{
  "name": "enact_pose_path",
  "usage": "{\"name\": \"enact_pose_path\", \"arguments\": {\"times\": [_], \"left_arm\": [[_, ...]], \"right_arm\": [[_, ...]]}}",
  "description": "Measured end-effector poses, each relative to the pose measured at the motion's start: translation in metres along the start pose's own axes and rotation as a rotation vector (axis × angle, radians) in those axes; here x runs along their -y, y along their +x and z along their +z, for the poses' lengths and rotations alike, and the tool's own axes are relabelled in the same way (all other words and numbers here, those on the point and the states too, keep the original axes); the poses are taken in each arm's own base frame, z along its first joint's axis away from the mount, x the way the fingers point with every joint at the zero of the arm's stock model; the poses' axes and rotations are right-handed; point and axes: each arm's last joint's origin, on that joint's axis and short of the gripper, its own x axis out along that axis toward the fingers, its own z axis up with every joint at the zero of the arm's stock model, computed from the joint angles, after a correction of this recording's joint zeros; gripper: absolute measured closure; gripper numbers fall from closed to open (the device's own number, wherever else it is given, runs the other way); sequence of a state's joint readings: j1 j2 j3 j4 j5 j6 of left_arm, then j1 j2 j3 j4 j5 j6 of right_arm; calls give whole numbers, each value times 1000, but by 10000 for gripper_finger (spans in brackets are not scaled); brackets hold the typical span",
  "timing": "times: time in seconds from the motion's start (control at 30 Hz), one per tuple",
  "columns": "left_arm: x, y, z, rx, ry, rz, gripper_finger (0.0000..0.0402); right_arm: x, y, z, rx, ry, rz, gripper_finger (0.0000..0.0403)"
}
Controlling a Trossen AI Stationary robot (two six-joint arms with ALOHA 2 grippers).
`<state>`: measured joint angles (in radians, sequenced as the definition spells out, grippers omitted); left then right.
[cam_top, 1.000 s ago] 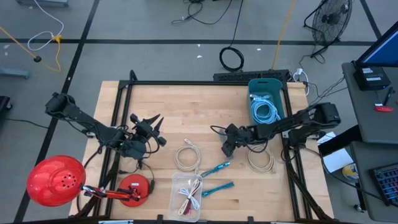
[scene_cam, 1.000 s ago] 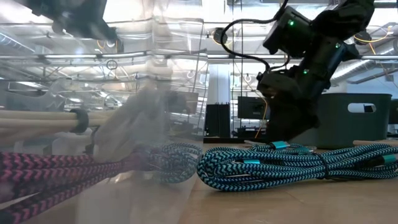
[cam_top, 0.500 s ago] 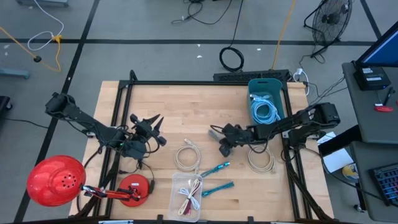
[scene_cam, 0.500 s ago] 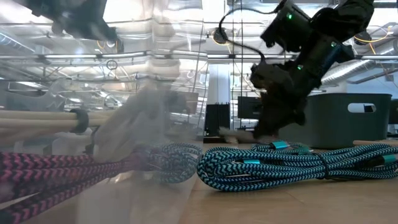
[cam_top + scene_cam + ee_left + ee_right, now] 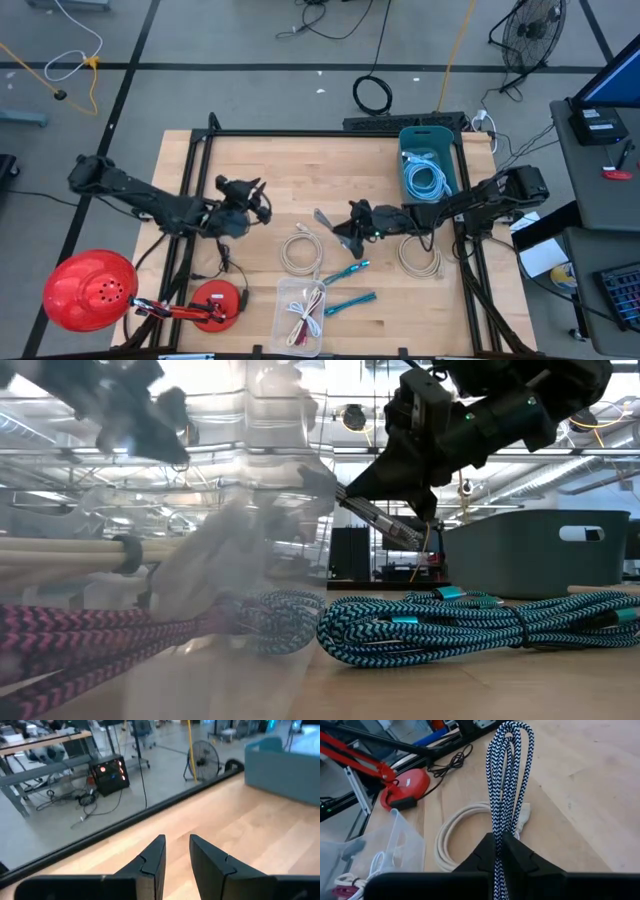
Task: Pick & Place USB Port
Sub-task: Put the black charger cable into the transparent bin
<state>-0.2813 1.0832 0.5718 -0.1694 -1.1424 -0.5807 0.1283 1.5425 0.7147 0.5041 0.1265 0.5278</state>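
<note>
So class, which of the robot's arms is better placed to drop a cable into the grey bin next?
The right. Its gripper is already shut on a black-and-white braided cable, lifted off the table, with the grey bin on its side. The left gripper holds nothing and sits farther away.

bin (image 5: pixel 428 165) at worktop (image 5: pixel 290 170) far right, coiled cable inside | lamp (image 5: pixel 90 290) off near left corner | clear box (image 5: pixel 304 310) at near edge, two bundled cables (image 5: pixel 347 285) just right of it
</note>
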Motion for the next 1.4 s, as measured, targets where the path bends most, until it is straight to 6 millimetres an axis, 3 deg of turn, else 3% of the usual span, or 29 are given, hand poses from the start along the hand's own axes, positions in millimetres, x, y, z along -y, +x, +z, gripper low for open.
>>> {"name": "enact_pose_path", "arguments": {"times": [0.17, 0.3, 0.43, 0.63, 0.8, 0.9, 1.03, 1.4], "left_arm": [[2, 15, 9, 10, 110, -125, 311], [-1, 27, 33, 121, 70, -450, 311], [-16, 38, 41, 190, -31, -672, 311], [-30, 44, 19, 199, -45, -1112, 311], [-30, 21, 8, 418, 49, -1574, 311], [-27, 10, 12, 525, 30, -1600, 311], [-20, 9, 17, 502, -54, -1454, 299], [-13, 9, 16, 464, -41, -1361, 204]], "right_arm": [[-4, -1, -1, 5, -23, 19, 397], [-10, -1, 3, 43, -41, 93, 397], [-20, -3, 9, 89, -59, 232, 397], [-36, -10, 18, 197, -180, 445, 397], [-46, -16, 23, 301, -287, 531, 397], [-49, -18, 27, 355, -302, 544, 397], [-54, -18, 37, 406, -329, 524, 397], [-70, -12, 60, 439, -438, 501, 397]]}}
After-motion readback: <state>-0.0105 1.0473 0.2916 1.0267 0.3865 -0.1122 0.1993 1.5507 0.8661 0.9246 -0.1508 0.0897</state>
